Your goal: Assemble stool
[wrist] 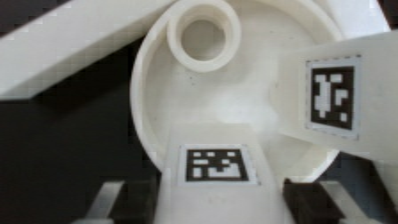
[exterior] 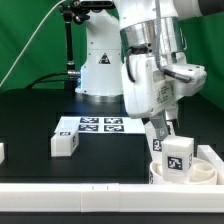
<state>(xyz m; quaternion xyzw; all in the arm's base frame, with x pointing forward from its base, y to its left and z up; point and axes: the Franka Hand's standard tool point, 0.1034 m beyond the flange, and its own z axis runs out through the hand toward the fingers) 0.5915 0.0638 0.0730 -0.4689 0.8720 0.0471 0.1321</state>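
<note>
Stool seat (exterior: 206, 174): one, on the tabletop (exterior: 30, 120) at the exterior view's right. Block legs: at least three. The upright leg (exterior: 178, 155) stands on the seat; the loose leg (exterior: 64, 143) lies well apart. The gripper (wrist: 214, 205) hangs over the seat, jaws closed on a leg with a black-and-white square tag (wrist: 215, 165).

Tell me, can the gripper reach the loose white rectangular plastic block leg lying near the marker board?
Probably yes. The white rectangular plastic block leg sits alone on the black table, with nothing standing between it and the gripper, whose jaws hold another leg above the thick white round ring-shaped seat.
</note>
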